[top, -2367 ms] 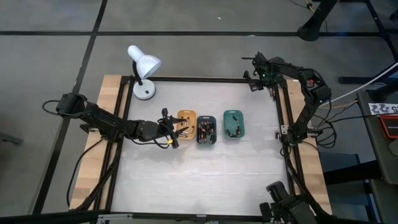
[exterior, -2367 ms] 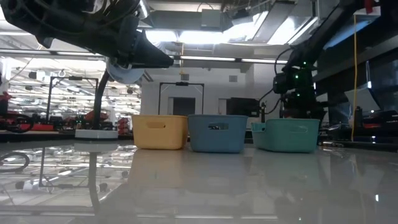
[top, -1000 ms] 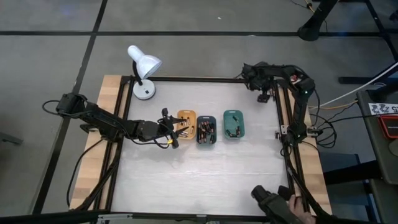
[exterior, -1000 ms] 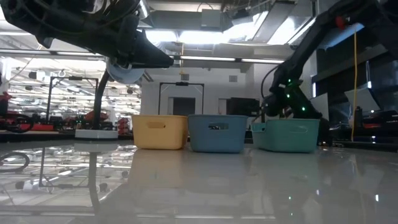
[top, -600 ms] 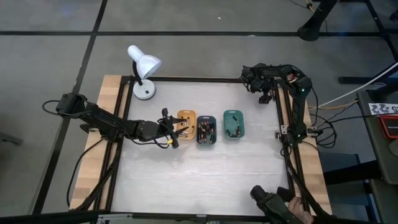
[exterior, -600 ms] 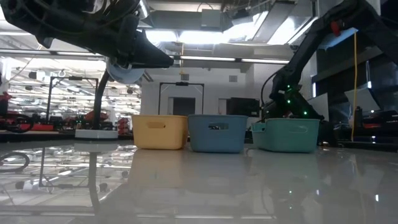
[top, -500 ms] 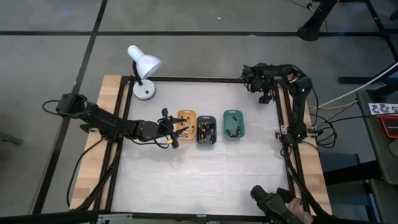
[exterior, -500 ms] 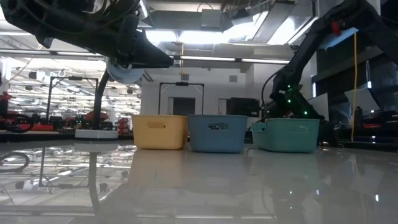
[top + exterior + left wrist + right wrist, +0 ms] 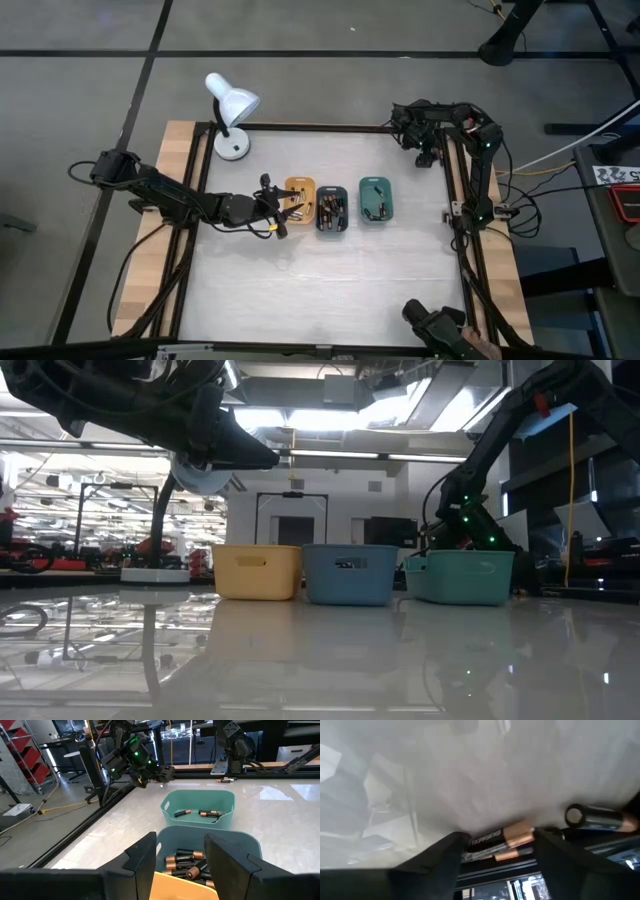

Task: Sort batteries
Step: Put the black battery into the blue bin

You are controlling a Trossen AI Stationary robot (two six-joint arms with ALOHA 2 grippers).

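Batteries fill the dark teal tray at the middle of our desk, and we see a few more lying in the green tray beside it. Our left gripper hovers over the orange tray, its fingers spread apart with nothing between them. Our right gripper sits low at the far right corner of the desk, against the black frame; its fingers stand apart on either side of a copper-tipped battery lying on the desk surface, and we cannot tell whether they touch it. Another battery lies just beside it along the frame. The three trays stand in a row, orange, dark teal, green, close together. A white lamp stands at the far left corner.
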